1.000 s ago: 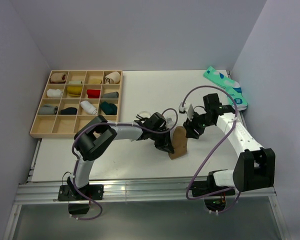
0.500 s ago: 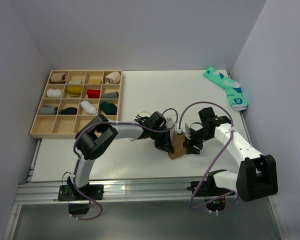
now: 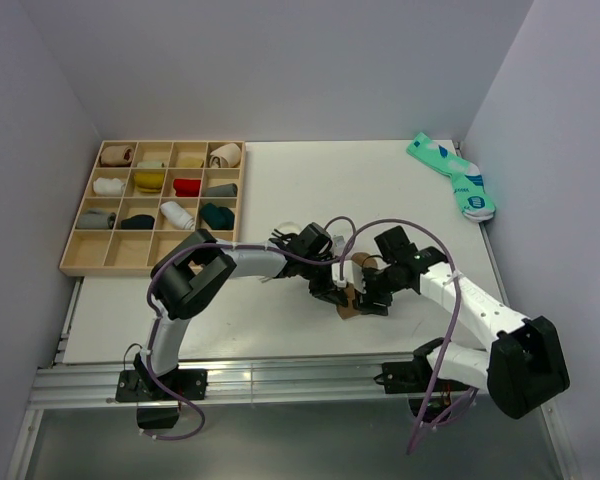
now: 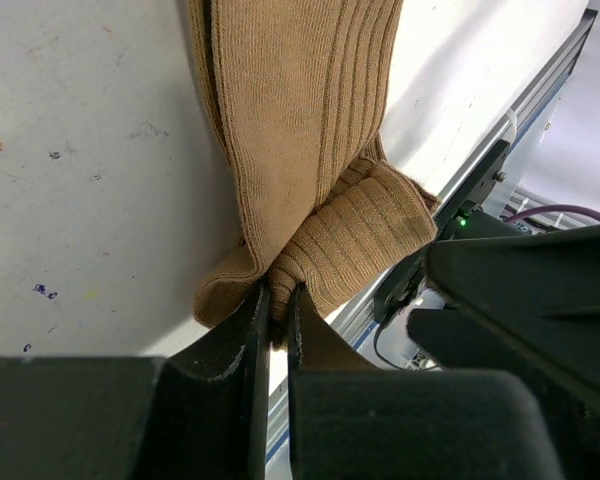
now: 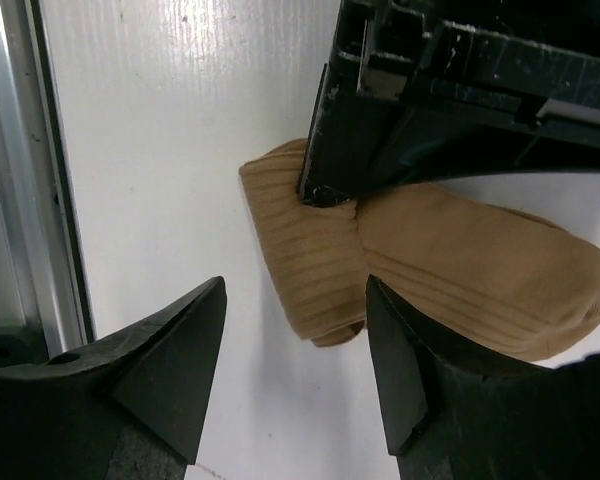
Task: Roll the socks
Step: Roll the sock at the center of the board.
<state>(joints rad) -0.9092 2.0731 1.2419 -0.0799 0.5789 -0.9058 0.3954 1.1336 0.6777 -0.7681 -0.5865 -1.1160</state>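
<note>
Right arm has swung in from the side and its right fingers (image 3: 372,298) have spread wide, holding nothing, now hovering just over the near end of the tan sock (image 3: 352,302). The left fingers (image 3: 337,292) are nearly shut, pinching the fold where the rolled bit meets the flat part. The sock lies on the worktop (image 3: 310,190) between the arms, long axis running away from the near edge, roll end closest. Roll sits in the right fingers' gap, so I reckon that arm's better placed. The teal pair (image 3: 452,175) is well apart, in the far corner.
</note>
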